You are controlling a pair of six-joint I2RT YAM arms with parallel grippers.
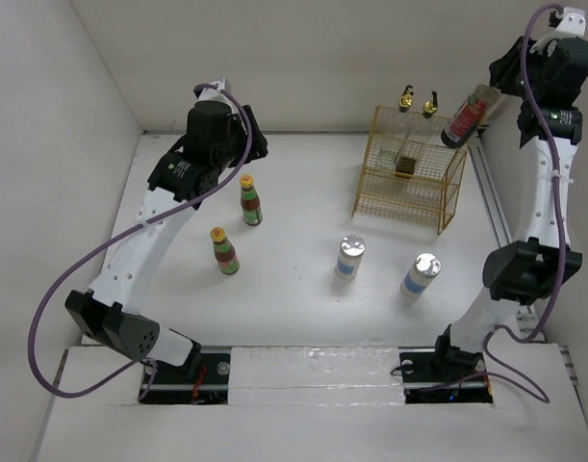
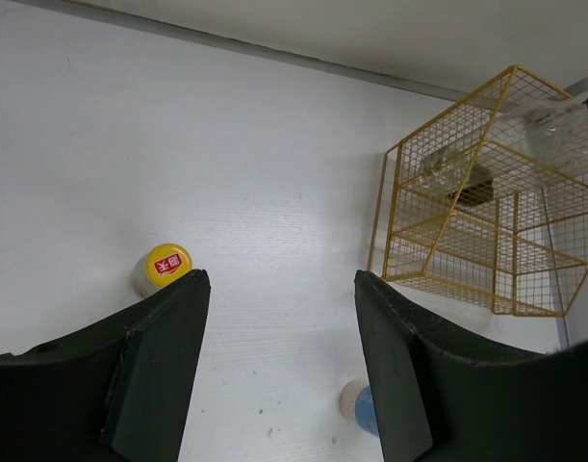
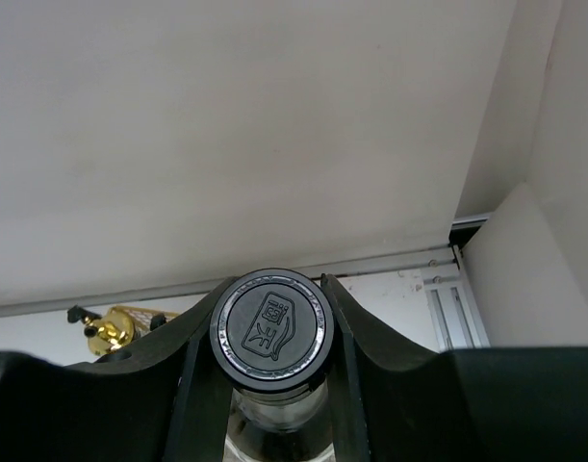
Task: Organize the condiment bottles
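My right gripper (image 1: 501,65) is shut on the dark black-capped bottle (image 1: 463,121) with a red label and holds it tilted in the air above the right end of the gold wire basket (image 1: 409,175). In the right wrist view the black cap (image 3: 269,330) sits between the fingers. Two gold-topped cruets (image 1: 405,100) (image 1: 430,104) stand in the basket's back part. Two yellow-capped sauce bottles (image 1: 250,200) (image 1: 224,250) stand left of centre. Two white shakers (image 1: 350,257) (image 1: 421,274) stand in front of the basket. My left gripper (image 2: 279,289) is open and empty, raised above the table beside a yellow cap (image 2: 166,265).
White walls close the table at the left and back. A metal rail (image 1: 491,197) runs along the right edge. In the left wrist view the basket (image 2: 486,202) lies ahead to the right and one shaker (image 2: 359,406) shows by the right finger.
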